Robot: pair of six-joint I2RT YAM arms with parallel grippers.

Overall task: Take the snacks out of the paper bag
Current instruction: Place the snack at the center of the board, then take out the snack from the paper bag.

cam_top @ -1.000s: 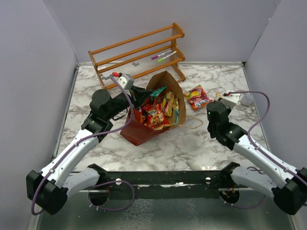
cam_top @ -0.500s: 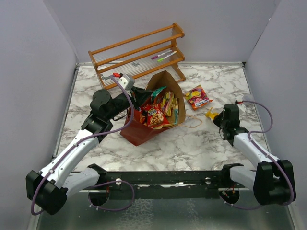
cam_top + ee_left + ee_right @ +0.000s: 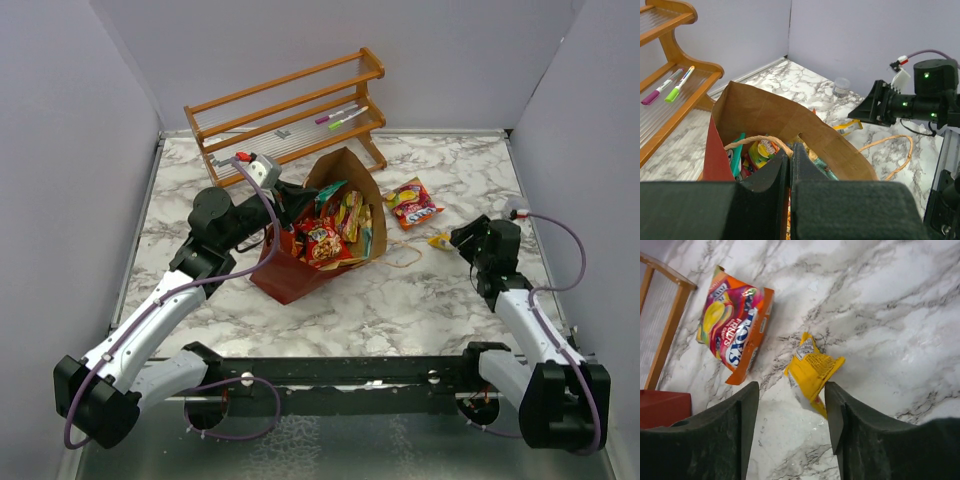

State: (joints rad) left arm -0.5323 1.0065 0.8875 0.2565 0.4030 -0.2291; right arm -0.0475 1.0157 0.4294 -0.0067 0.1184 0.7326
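The paper bag [image 3: 290, 275], red outside and brown inside, lies tipped on the marble with its mouth facing the back right. Several snacks [image 3: 325, 240] fill it. My left gripper [image 3: 290, 215] is shut on the bag's near rim at its twine handle [image 3: 755, 137]; the closed jaws [image 3: 790, 150] hide the rim itself. An orange-pink fruit packet [image 3: 735, 322] lies on the table to the right of the bag. A small yellow packet [image 3: 812, 372] lies by it, loose on the marble. My right gripper [image 3: 791, 390] stands open just over the packet's near end.
A wooden slatted rack [image 3: 290, 105] with a pink and a green pen [image 3: 340, 118] stands at the back. The bag's other twine handle [image 3: 405, 258] trails on the marble. A small clear cup [image 3: 841, 86] sits near the right wall.
My right arm lowered. Its jaws opened and let go of the yellow packet, which now rests on the table. The left arm and the bag have not moved.
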